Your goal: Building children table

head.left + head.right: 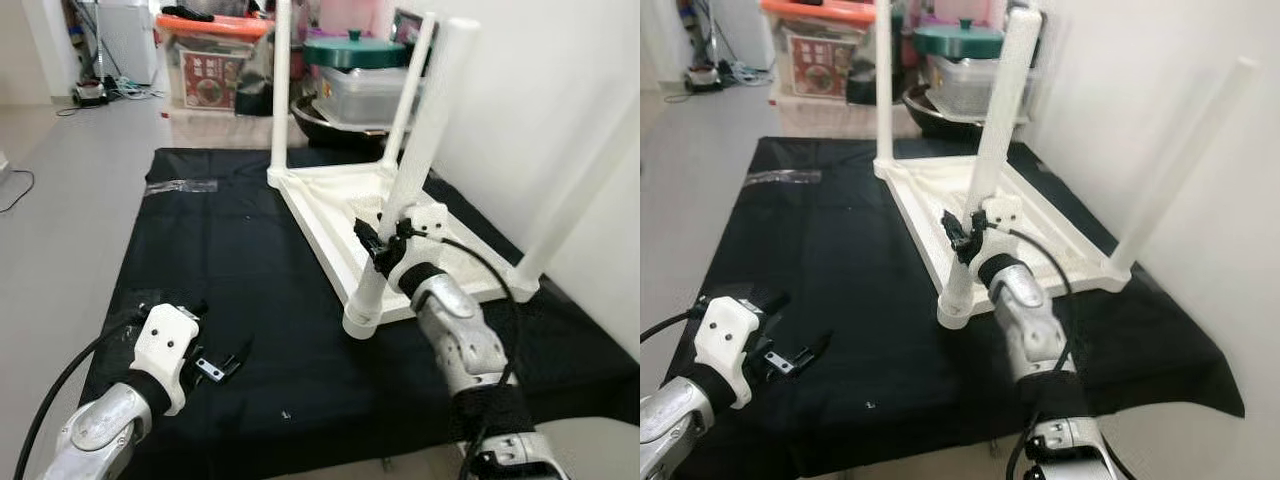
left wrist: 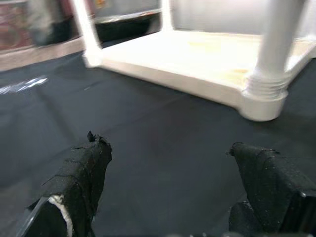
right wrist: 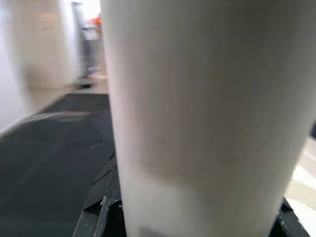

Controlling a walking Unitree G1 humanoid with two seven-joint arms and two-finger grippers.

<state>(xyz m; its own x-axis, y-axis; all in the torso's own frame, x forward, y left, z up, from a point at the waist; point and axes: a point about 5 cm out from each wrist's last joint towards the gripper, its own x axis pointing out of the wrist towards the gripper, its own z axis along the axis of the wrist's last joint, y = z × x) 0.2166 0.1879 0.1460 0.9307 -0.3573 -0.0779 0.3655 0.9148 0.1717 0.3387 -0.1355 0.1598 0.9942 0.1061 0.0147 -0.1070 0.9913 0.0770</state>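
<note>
Left gripper [image 1: 222, 364], fingers spread wide, low over black mat [image 1: 250, 300], holding nothing. Farther on, right gripper [image 1: 381, 243] clamped round nearest leg [image 1: 412, 170] of upturned white children table [image 1: 350, 215], resting upside down on mat near wall. Beyond, storage boxes [image 1: 215, 60] on floor.

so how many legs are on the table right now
4. The near leg is gripped by the right gripper, one stands at the far left corner, one at the far right, one by the wall.
</note>
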